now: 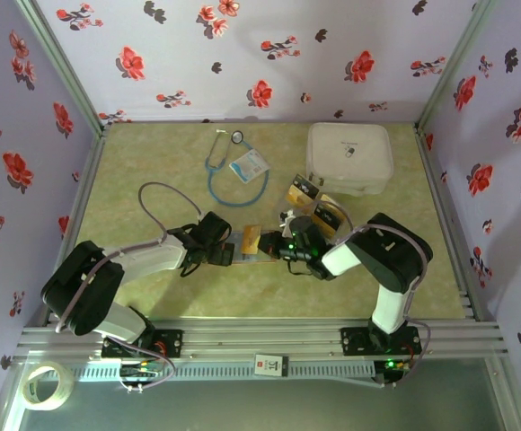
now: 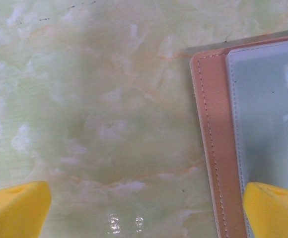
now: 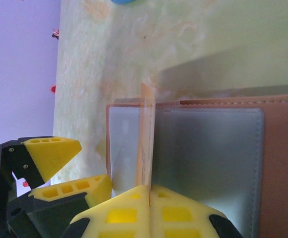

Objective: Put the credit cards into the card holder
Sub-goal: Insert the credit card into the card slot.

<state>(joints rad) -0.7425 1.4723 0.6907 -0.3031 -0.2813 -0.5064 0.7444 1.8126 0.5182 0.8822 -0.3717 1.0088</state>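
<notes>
While the right gripper pinches a credit card edge-on over the open card holder, the left gripper stands spread wide at the holder's stitched edge.

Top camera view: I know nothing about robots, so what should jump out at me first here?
Mid-table lies an open tan card holder, with both yellow-fingered grippers at it. The right gripper pinches a thin card edge-on above the clear pockets, while the left gripper hangs wide open at the holder's edge. Further back lie a blue stethoscope and a white case, ringed by red-flowered walls.
</notes>
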